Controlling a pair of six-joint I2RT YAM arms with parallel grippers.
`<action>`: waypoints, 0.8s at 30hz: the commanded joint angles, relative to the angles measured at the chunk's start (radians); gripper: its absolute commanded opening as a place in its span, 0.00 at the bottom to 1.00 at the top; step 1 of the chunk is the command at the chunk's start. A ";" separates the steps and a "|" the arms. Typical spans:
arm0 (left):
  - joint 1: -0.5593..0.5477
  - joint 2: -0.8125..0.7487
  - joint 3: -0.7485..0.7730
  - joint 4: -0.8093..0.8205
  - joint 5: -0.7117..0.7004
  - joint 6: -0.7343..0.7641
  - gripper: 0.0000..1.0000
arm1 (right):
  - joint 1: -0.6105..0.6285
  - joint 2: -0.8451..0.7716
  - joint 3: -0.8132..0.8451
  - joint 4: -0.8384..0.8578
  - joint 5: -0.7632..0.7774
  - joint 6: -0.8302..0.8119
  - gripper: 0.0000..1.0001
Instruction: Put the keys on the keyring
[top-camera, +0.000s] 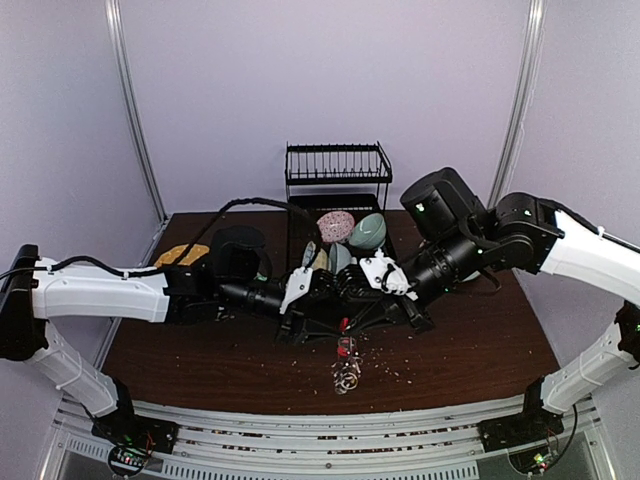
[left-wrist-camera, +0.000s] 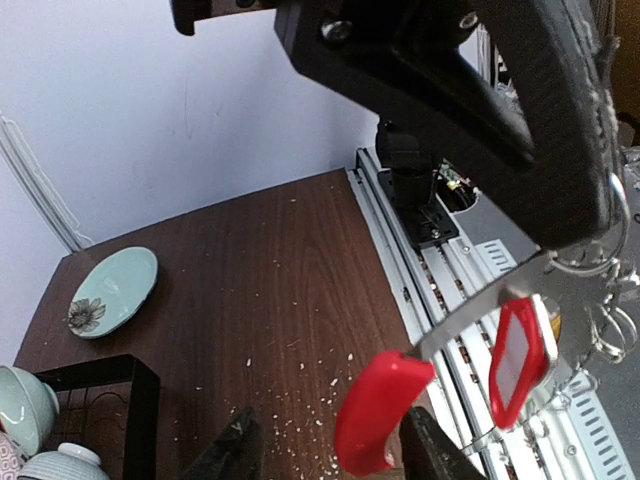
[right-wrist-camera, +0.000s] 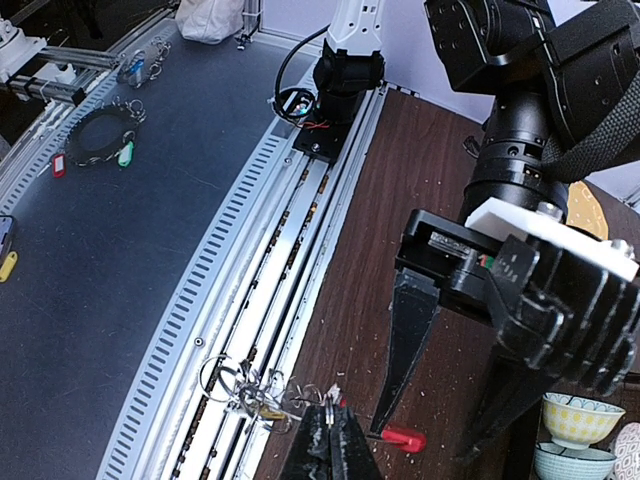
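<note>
The keyring hangs above the table's front edge. Its red sleeve (left-wrist-camera: 385, 410) sits between the fingers of my left gripper (left-wrist-camera: 335, 455), close to the right finger (left-wrist-camera: 435, 450) and well away from the left one, so the jaws stand apart. The ring's bare metal arc (left-wrist-camera: 480, 315) runs up to my right gripper (right-wrist-camera: 330, 425), which is shut on it. A red tag (left-wrist-camera: 520, 360) dangles from the ring beside a bunch of split rings (right-wrist-camera: 245, 390). In the top view the keyring (top-camera: 347, 372) hangs below both grippers.
A black dish rack (top-camera: 338, 165) stands at the back with bowls (top-camera: 367, 232) in the tray below it. A teal plate (left-wrist-camera: 115, 290) lies on the brown table, crumbs are scattered near the front, and the aluminium rail (right-wrist-camera: 270, 260) runs along the table's edge.
</note>
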 joint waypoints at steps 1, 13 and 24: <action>0.001 -0.001 0.008 -0.054 0.082 0.084 0.43 | 0.007 -0.020 0.022 -0.015 0.013 -0.008 0.00; 0.001 0.018 -0.002 0.012 0.011 0.037 0.60 | 0.006 -0.016 0.019 -0.014 0.010 -0.006 0.00; -0.001 0.090 0.043 0.113 0.005 -0.040 0.55 | 0.008 -0.012 0.018 -0.014 0.017 -0.005 0.00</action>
